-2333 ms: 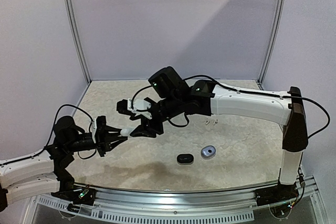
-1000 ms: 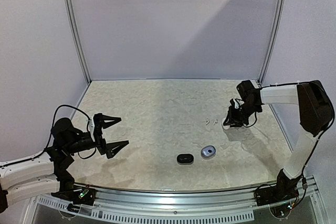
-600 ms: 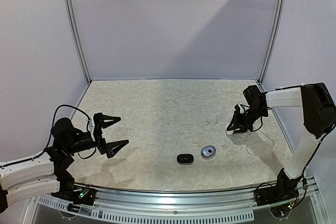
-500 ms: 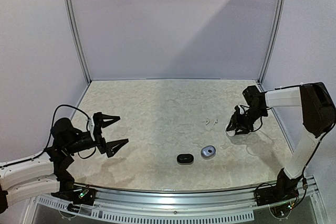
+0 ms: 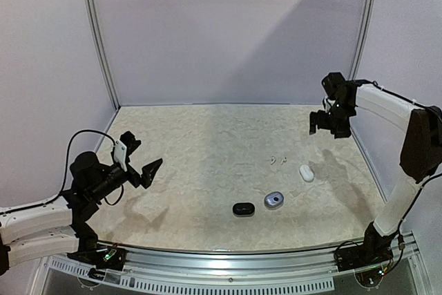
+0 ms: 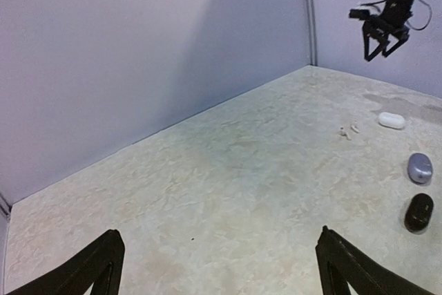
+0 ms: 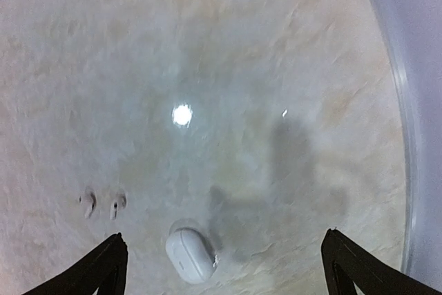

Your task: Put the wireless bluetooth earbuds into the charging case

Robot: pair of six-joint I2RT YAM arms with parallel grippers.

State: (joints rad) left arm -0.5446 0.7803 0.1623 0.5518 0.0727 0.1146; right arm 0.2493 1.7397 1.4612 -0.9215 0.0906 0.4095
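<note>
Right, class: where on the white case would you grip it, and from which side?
Probably across its two long flanks, straight down from above: the white case lies flat on the table, oblong, so its short width is easiest to span.

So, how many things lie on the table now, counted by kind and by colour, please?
White case: 1
Grey case: 1
Black case: 1
Pale earbuds: 2
Total: 5
</note>
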